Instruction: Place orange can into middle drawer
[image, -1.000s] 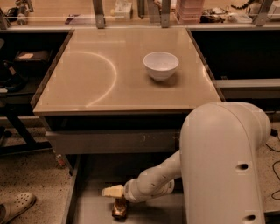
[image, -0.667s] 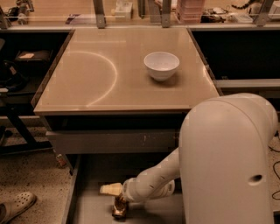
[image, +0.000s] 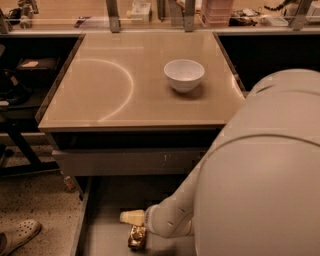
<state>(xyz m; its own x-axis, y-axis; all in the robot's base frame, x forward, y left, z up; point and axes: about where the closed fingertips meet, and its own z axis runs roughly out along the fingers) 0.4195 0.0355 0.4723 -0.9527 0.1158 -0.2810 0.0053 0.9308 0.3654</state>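
Observation:
The orange can (image: 136, 237), shiny and golden, is low inside the open middle drawer (image: 102, 205), on its grey floor near the front. My gripper (image: 134, 227) reaches down into the drawer from the right and is open, not holding the can; one pale finger (image: 131, 216) shows just above it. The rest of the gripper is hidden behind the can and my wrist. My arm's large white body (image: 260, 175) fills the lower right and hides the right side of the drawer.
A white bowl (image: 184, 74) stands on the tan tabletop (image: 110, 85) above the drawer. The grey drawer front (image: 125, 161) above sits shut under the table edge. A shoe (image: 17, 236) lies on the speckled floor at the lower left.
The gripper has risen, while the can has stayed at nearly the same spot low in the drawer. My arm's body has shifted a lot and covers much more of the right side.

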